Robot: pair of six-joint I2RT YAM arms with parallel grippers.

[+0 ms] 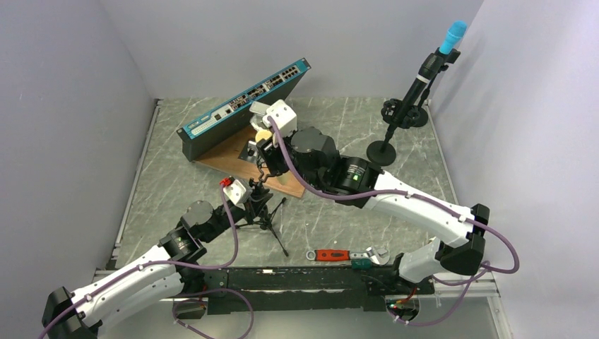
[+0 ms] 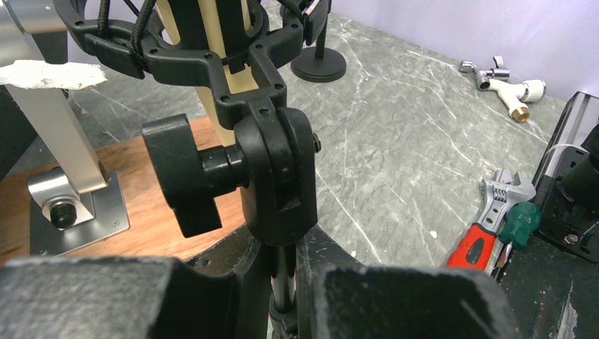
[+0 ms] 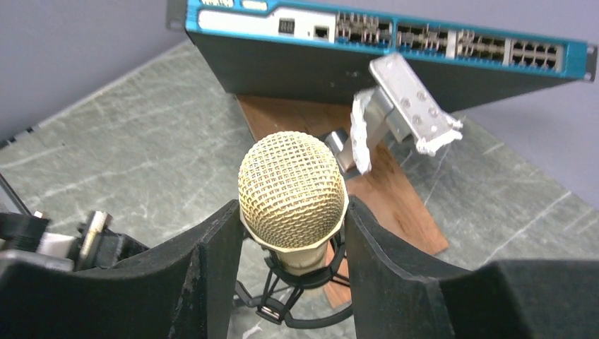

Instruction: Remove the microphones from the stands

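Microphone (image 3: pixel 292 191): gold mesh head pointing up at the right wrist camera. It sits in the black shock mount (image 3: pixel 282 311) on top of the stand (image 1: pixel 265 215), left of centre on the desk (image 1: pixel 169 176).
Microphone vs right gripper (image 3: pixel 289 212): the head lies between the two fingers (image 3: pixel 212 275), one on each side at about the head's height.
Right gripper state: jaws spread to about the width of the head, with the inner faces right at its edges. They most likely press on it.
Stand vs left gripper (image 2: pixel 282 282): the thin pole below the swivel joint (image 2: pixel 275 169) runs down into the narrow slot between the fingers (image 2: pixel 410 304).
Left gripper state: closed tight on the stand's pole, just under the joint and its clamp knob (image 2: pixel 180 173).
Microphone body (image 2: pixel 236 78): a cream shaft seen from the left wrist, upright inside the mount ring above the joint.
Tripod legs: splayed on the desk, in front of the left arm.
Board (image 1: pixel 226 152): wooden, just behind the stand, with the blue-faced switch (image 1: pixel 244 99) leaning at its far edge.
Wrench (image 1: pixel 328 255): red-handled, flat on the desk near the front edge, well apart from the stand.
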